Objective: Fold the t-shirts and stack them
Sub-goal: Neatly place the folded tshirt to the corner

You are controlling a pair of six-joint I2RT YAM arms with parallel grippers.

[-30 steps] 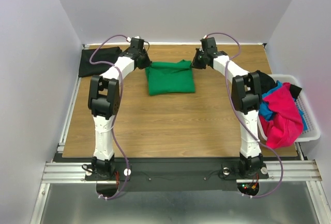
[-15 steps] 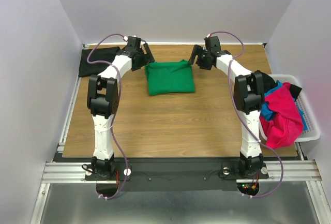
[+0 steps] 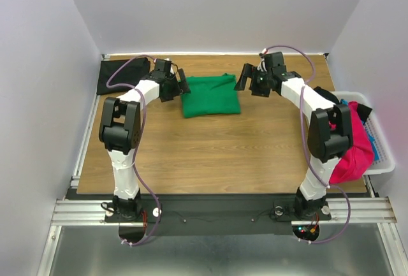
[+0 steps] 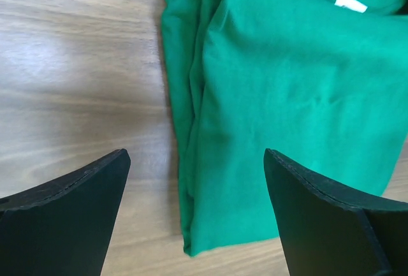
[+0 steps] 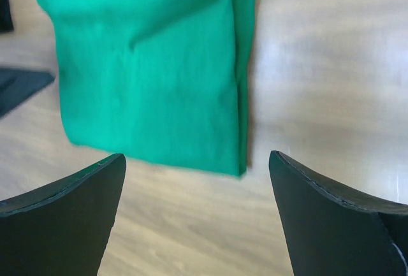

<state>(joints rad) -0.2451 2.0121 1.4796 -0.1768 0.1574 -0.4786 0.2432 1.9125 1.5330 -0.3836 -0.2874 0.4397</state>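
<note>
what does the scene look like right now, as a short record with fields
green shirt: folded, flat on the table, white label showing
black shirt: flat at the table's far left corner
basket: right of the table, heaped with cloth, pink shirt on top
left gripper: open, empty, at the green shirt's left edge
right gripper: open, empty, by its right edge
stack: not made yet; green and black shirts lie apart

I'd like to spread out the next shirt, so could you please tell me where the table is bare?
Bare: the near half of the table, between the green t-shirt and the arm bases. Crowded: the far strip, black t-shirt at left, left gripper and right gripper flanking the green one.
</note>
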